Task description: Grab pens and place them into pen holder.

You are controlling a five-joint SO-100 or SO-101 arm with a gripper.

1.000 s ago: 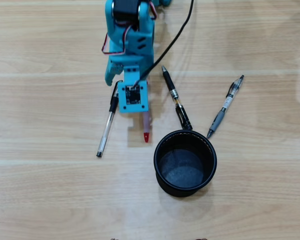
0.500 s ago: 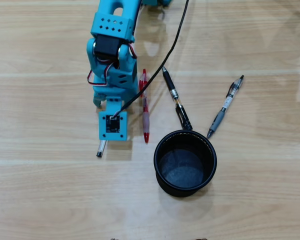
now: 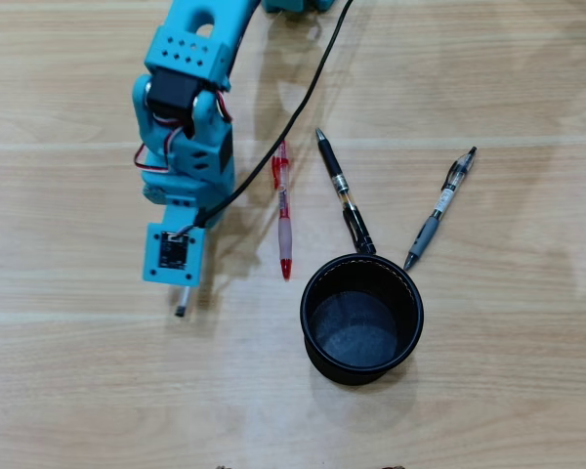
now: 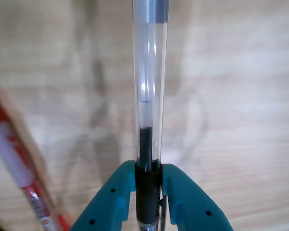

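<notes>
Looking down from the overhead view, a round black pen holder (image 3: pixel 361 319) stands upright on a pale wooden table (image 3: pixel 508 391), and its dark speckled bottom is bare, with 0 pens inside. The turquoise arm (image 3: pixel 184 127) reaches in from the top edge, well to the left of the holder. In the wrist view the gripper (image 4: pixel 149 185) has its 2 turquoise fingers (image 4: pixel 116 195) closed tight on the black section of the clear pen (image 4: pixel 149 86), whose see-through barrel runs straight up the picture; overhead, only its dark tip (image 3: pixel 181 311) pokes out below the arm. 3 more pens lie flat on the table: the red and white pen (image 3: pixel 284 210) left of the holder, the black pen (image 3: pixel 345 192) with its lower end at the holder's rim, and the grey-sleeved pen (image 3: pixel 439 209) just beside the rim on the right.
</notes>
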